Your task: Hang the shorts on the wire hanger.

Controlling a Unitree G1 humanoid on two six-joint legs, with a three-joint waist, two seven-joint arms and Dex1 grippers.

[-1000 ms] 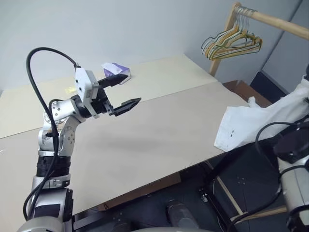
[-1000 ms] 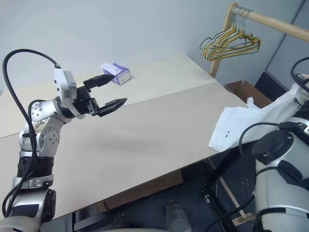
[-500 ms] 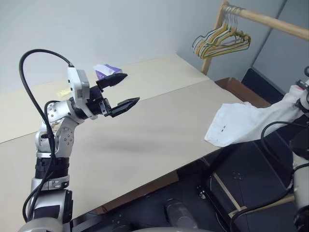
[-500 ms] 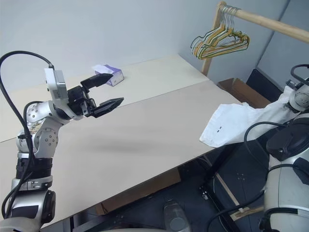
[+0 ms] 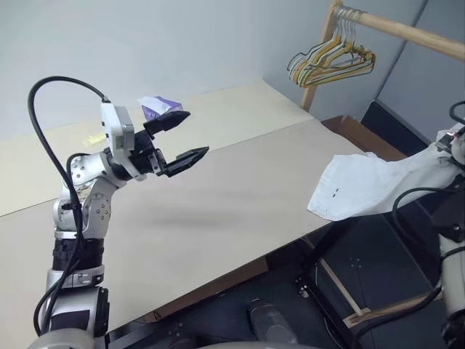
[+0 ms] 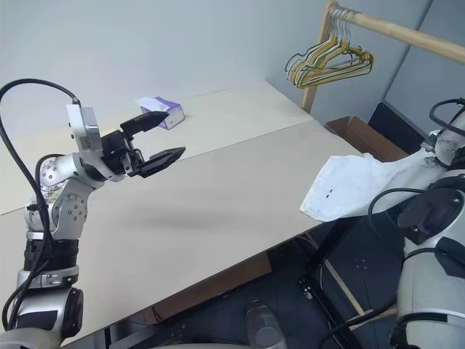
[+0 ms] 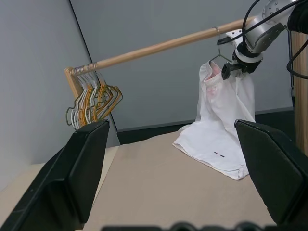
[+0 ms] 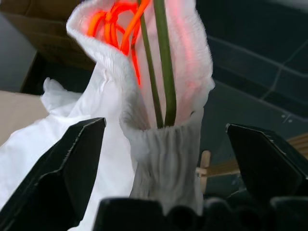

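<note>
Two grippers are in the scene, and both have their fingers spread wide with nothing gripped between them. The left gripper (image 5: 182,135) is raised over the beige table (image 5: 240,196), well apart from the clothes, and it points toward the far right side. The right gripper (image 7: 234,67) is seen from the left wrist view, up by the wooden rail (image 7: 159,47), just beside the top of the shorts (image 7: 221,120). In the right wrist view its two black fingers (image 8: 62,163) stand on either side of the gathered waistband, apart from the cloth, so the shorts are not gripped.

The shorts are white and thin. They hang down from the rail area, and their lower part lies spread on the right edge of the table, where tiny dark marks show on the fabric. Inside the open waistband, the right wrist view shows the wire hanger (image 8: 163,62) as thin olive-green wires that go into the bunched cloth, next to an orange-red cord (image 8: 115,19). The silvery hook of this hanger reaches up to the rail in the left wrist view, though I cannot tell exactly how it sits there.

At the far end of the rail hangs a bunch of yellow, green and white hangers (image 5: 330,62). One purple tissue box (image 6: 166,112) stands on the far part of the table, behind the left gripper.
</note>
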